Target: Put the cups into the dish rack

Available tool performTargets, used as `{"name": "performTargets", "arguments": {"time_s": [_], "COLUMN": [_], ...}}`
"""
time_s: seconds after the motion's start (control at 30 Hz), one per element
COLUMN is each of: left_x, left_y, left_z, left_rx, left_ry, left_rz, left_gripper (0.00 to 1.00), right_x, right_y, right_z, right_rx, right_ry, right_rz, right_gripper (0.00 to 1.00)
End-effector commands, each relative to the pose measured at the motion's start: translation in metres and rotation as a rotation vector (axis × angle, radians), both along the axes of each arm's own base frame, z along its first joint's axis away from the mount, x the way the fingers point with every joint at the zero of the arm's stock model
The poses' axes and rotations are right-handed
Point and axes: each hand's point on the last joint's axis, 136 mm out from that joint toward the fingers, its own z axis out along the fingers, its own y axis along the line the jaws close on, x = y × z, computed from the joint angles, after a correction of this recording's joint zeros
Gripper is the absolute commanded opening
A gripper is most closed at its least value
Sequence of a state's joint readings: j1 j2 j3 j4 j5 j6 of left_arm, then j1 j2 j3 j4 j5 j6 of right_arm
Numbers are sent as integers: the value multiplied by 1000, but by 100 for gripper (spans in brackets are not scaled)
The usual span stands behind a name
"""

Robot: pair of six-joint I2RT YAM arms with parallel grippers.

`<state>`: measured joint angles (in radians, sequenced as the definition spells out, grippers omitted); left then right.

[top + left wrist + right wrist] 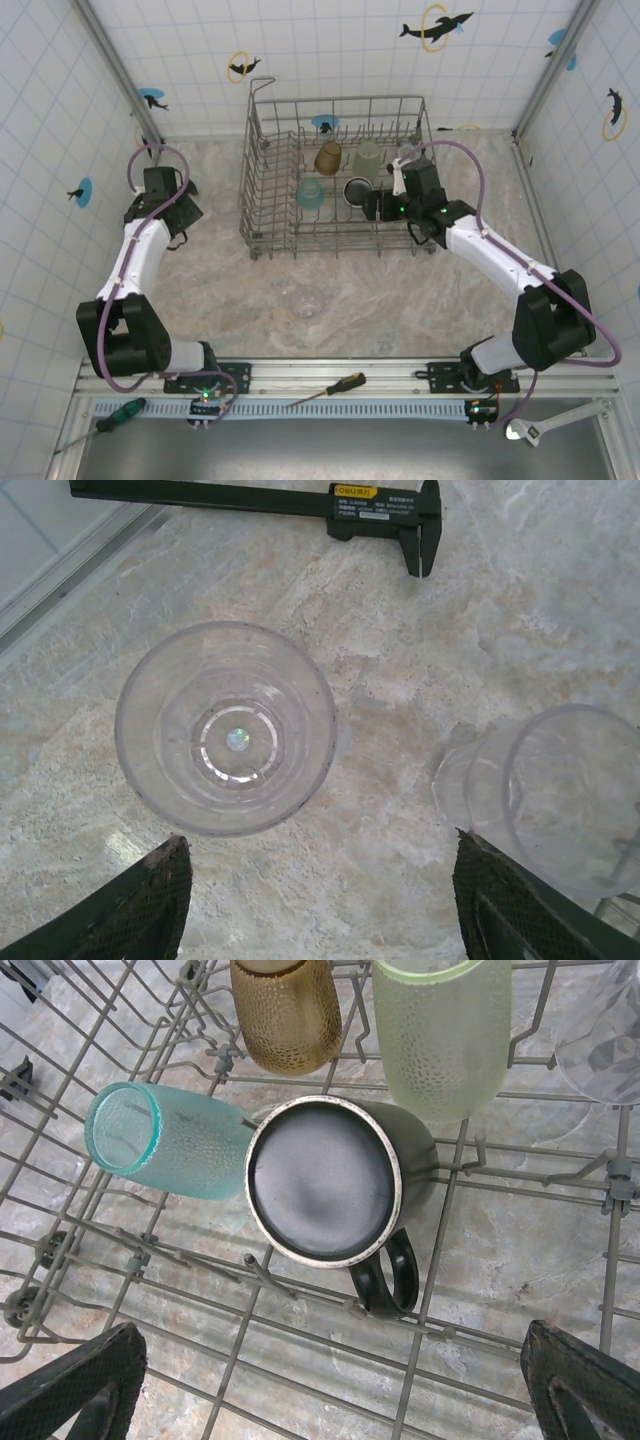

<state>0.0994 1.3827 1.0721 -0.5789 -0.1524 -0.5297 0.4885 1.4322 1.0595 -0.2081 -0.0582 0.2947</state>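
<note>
A marble-patterned table (400, 300) sits inside white tiled walls, seen from above with two robot arms bolted at its near edge. The dish rack (249, 180), a large grey wire basket, stands at the middle of the far side of the table. Four of the cups lie inside it: an amber tumbler (285, 1010) and a pale green tumbler (440, 1035) side by side in the farther row, and in front of them a light blue tumbler (165, 1142) on its side, touching a dark mug (325, 1180) whose base faces up at the right wrist camera, handle toward the near side. Part of a clear tumbler (605, 1020) shows at the rack's right. The right gripper (330, 1405) hovers above the mug with its jaws spread wide apart and nothing between them. To the left of the rack, the left gripper (320, 920) hangs over the bare table, jaws also apart and gripping nothing. Just ahead of its fingers (140, 910) stands a clear cup (225, 728), upright and mouth up — not between the jaws — and a second clear cup (560, 795) stands upright to the right, close to the right finger. A black caliper (300, 498) lies beyond them. Two screwdrivers (335, 388) and a wrench (545, 425) rest by the arm bases.
</note>
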Motion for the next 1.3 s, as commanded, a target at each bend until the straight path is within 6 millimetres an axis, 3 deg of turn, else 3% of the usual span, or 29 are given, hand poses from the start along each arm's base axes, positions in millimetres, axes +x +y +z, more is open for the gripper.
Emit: {"name": "performTargets", "arguments": {"time_s": [0.0,0.6,1.0,1.2,1.27], "left_x": [7,39,43,38,35], "left_y": [8,14,15,20,23], "left_z": [-2,-31,-51,-64,-66], "left_rx": [52,106,88,102,113], "left_ry": [19,77,111,160,176], "left_rz": [-20,-105,-110,-88,-72], "left_gripper": [68,56,40,19,17], "right_x": [-3,-2,0,-1,0], "right_y": [0,-3,-3,-4,-4], "right_z": [18,10,6,7,7], "right_rx": [50,40,39,39,40], "right_ry": [-53,-37,-25,-24,-24], "right_rz": [3,-16,-21,-24,-26], "right_gripper": [100,100,100,100,100]}}
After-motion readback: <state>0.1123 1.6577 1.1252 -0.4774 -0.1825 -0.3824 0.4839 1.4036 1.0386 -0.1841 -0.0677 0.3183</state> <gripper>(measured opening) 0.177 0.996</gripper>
